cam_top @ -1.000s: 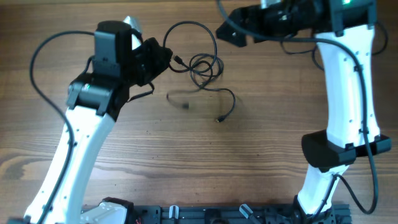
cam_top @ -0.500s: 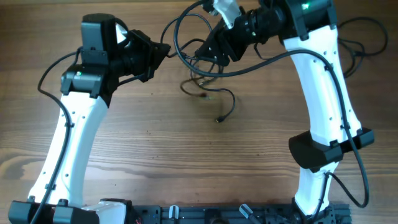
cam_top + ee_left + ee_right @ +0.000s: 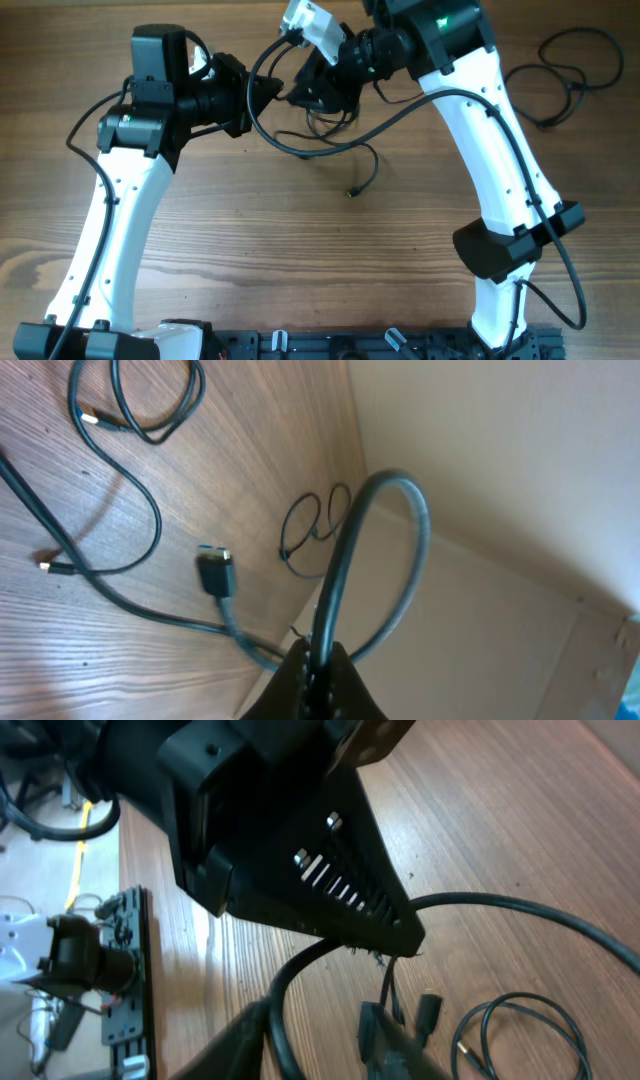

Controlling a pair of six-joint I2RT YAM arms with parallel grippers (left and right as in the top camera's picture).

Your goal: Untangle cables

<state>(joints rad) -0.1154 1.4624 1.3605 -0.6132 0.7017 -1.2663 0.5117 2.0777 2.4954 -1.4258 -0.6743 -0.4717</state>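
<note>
The cables (image 3: 345, 150) lie tangled at the table's top middle, with one tail ending in a small plug (image 3: 352, 192). My left gripper (image 3: 268, 90) is shut on a thick dark cable (image 3: 385, 485) that arches up out of its jaws (image 3: 322, 660); a USB plug (image 3: 216, 572) lies on the wood nearby. My right gripper (image 3: 302, 90) faces the left one, almost tip to tip. In the right wrist view its fingers (image 3: 250, 1030) stand apart around that same cable (image 3: 290, 990), which rests against the left finger. The right gripper (image 3: 320, 1040) has a gap beside the cable.
A separate thin black cable (image 3: 565, 65) lies in loose loops at the top right corner. More loops (image 3: 150, 400) and a small plug (image 3: 45, 565) lie on the wood. A black rail (image 3: 350, 345) runs along the front edge. The table's far edge (image 3: 350, 470) is close.
My right arm swung from the top right down and left to meet the left gripper, its jaws narrowing around the cable. The left gripper stayed shut and shifted slightly. The corner cable became visible.
</note>
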